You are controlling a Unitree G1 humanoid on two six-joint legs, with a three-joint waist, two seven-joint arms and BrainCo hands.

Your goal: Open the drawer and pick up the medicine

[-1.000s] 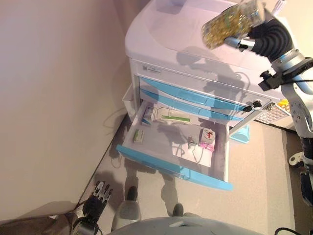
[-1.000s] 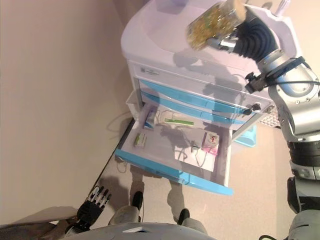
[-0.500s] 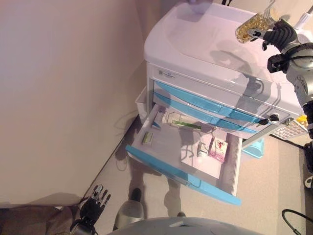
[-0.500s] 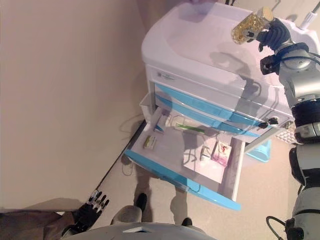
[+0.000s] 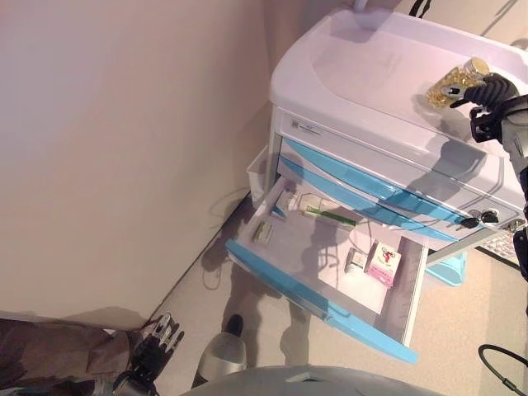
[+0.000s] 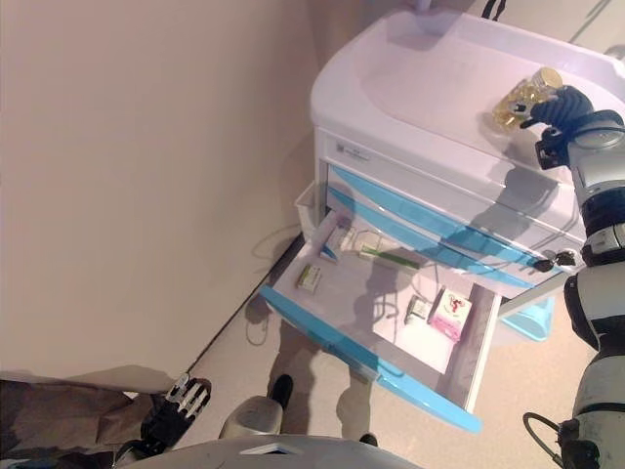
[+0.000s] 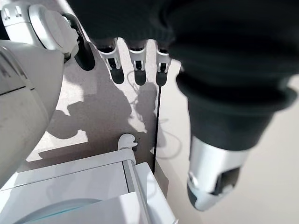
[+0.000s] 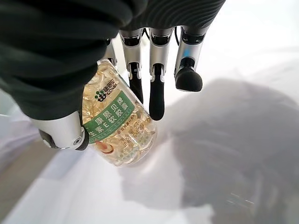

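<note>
A clear medicine bottle [image 8: 119, 126] full of yellow capsules, with a green label, is in my right hand [image 5: 497, 92]. The thumb and fingers [image 8: 156, 84] curl round it. The hand holds it tilted just over the white cabinet top [image 5: 371, 74], near its right side. I cannot tell whether it touches the top. The bottom drawer [image 5: 322, 302], with a blue front, is pulled open. In it lie a pink box [image 5: 384, 264], two small boxes [image 5: 263, 233] and a green tube [image 5: 330, 216]. My left hand [image 5: 157, 348] hangs open low by the floor.
The cabinet has two more blue drawers [image 5: 363, 186], both shut, above the open one. A beige wall [image 5: 124, 148] runs along the left. A light blue bin [image 5: 446, 269] stands at the cabinet's right. The open drawer juts out over the floor.
The camera has shifted. My right hand has carried the bottle down and away, from high in front of the view to just over the cabinet top. The left hand stays low.
</note>
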